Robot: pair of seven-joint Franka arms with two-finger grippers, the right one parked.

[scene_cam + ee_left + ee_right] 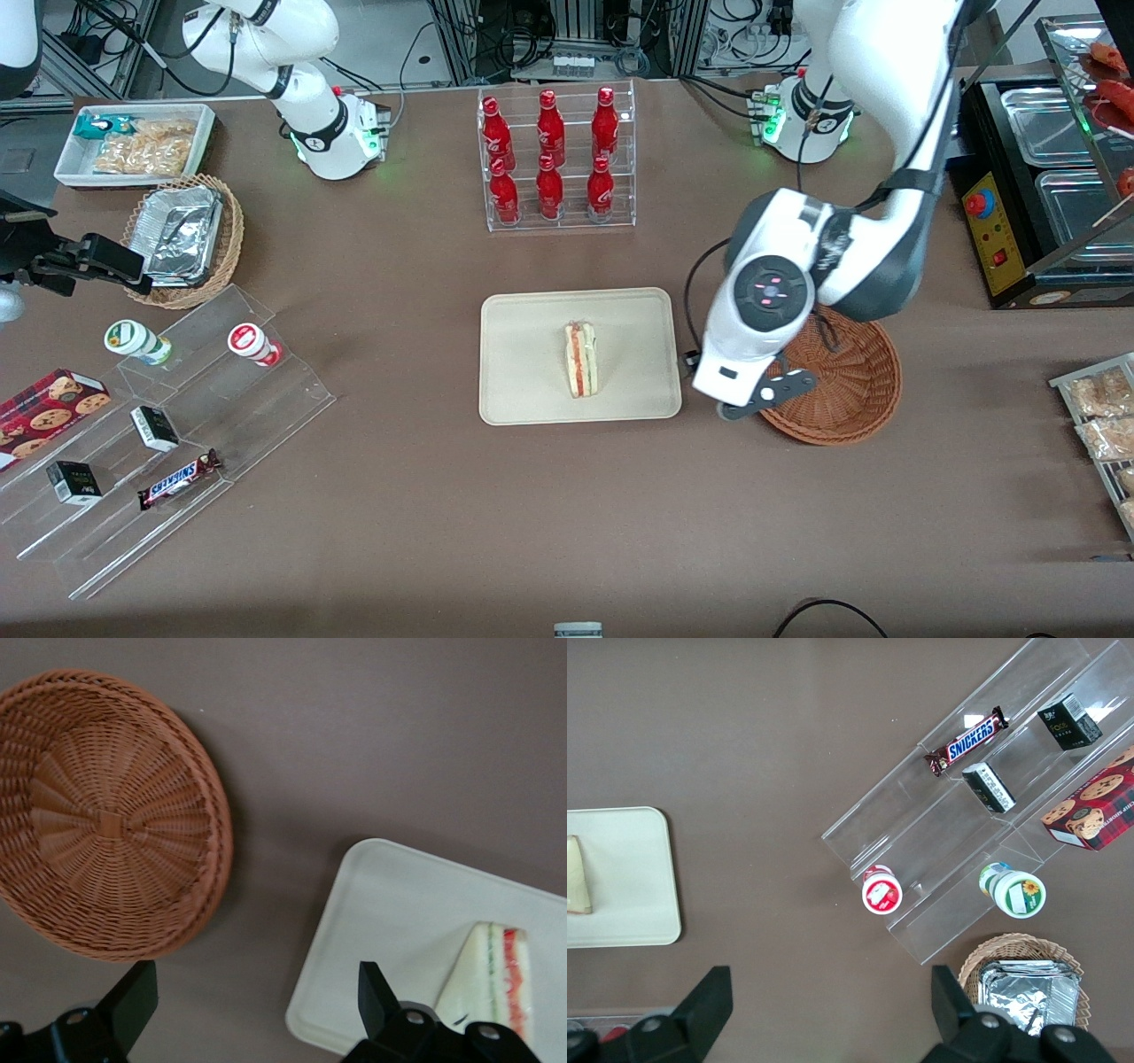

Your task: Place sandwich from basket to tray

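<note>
A white bin (133, 142) of snacks sits at the tabletop's corner by the parked arm, farthest from the front camera. Just nearer lies a light basket of foil trays (183, 239). Clear steps (168, 434) run along the same end of the table. They hold two little cups (139, 341), a cookie box (49, 408), two small black boxes (155, 427) and a candy bar (180, 478).

A clear rack of red bottles (556, 159) stands in the middle of the table, farther from the camera than the tray (523, 354). The tray lies flat in the middle. The sandwich (581, 359) lies on it, near its center, with the red stripe of filling showing.

The gripper (257, 1010) hangs above the table, over the gap between the tray and the basket (850, 381). Its fingers (133, 1001) are spread wide and hold nothing. The basket sits just beside the tray, toward the working arm's end, not touching it. It has nothing in it.

Bags of tan snacks (1103, 408) lie at the table's edge past the basket.
</note>
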